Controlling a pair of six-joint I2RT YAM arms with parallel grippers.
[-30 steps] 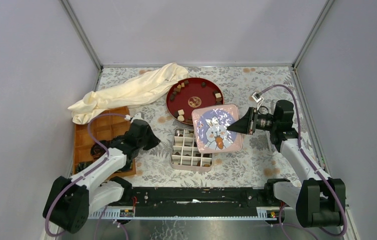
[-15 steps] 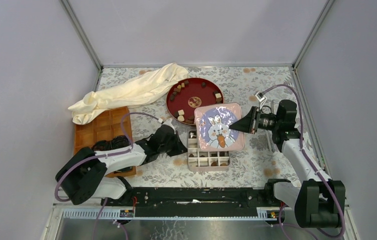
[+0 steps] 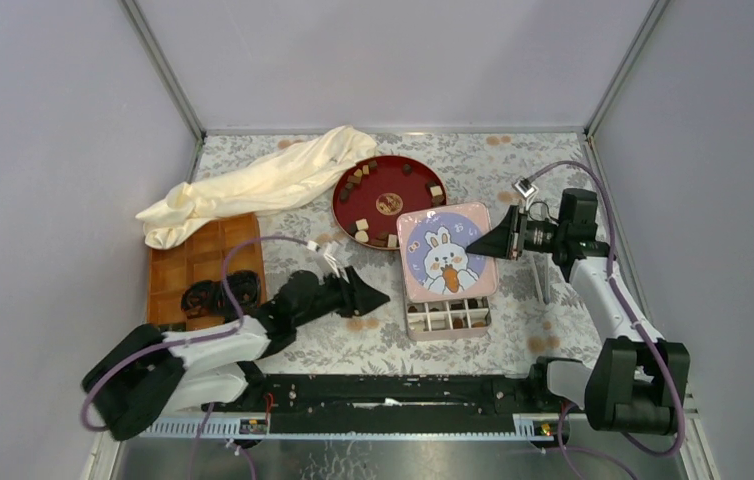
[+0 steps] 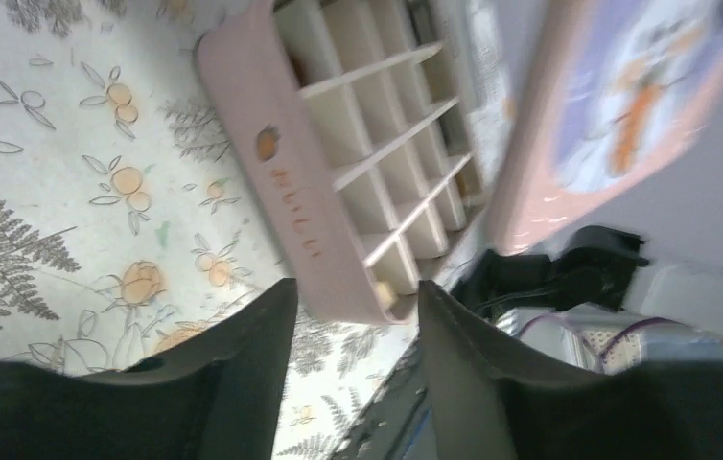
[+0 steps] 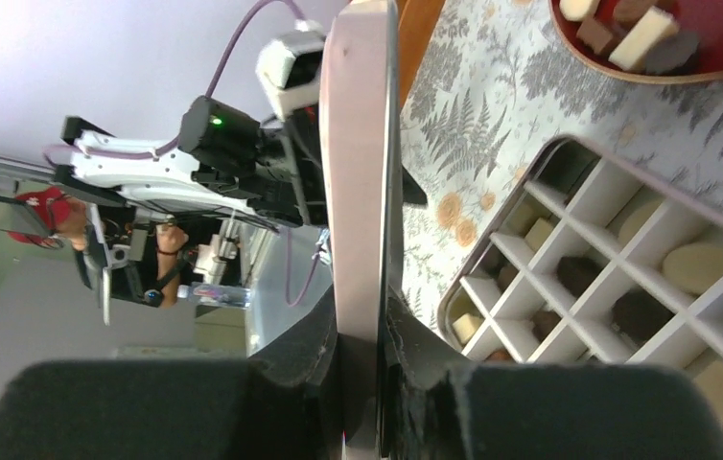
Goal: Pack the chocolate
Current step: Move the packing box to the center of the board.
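Observation:
Chocolate pieces [image 3: 360, 224] in brown, tan and cream lie on a round red plate [image 3: 408, 185]. More chocolate [image 5: 698, 266] fills cells of the pink divided box [image 3: 450, 334]. My right gripper [image 3: 483, 243] is shut on the edge of the pink rabbit lid [image 3: 446, 257], holding it tilted over the back of the box. Seen edge-on in the right wrist view, the lid [image 5: 362, 144] sits between the right gripper [image 5: 362, 326] pads. My left gripper [image 3: 381, 298] is open and low over the table, just left of the box, apart from it. The box wall [image 4: 291, 182] shows ahead of the left gripper [image 4: 356, 287].
A cream cloth [image 3: 263, 185] lies crumpled at the back left. Along the left side a wooden board [image 3: 198, 255] carries dark coiled rings [image 3: 221, 293]. The red plate stands directly behind the box and lid. The enclosure walls rise on both sides and at the back.
The left arm swept right from over the wooden board, the box slid right with it, and the left jaws have now opened. The right gripper held the lid almost still over the box.

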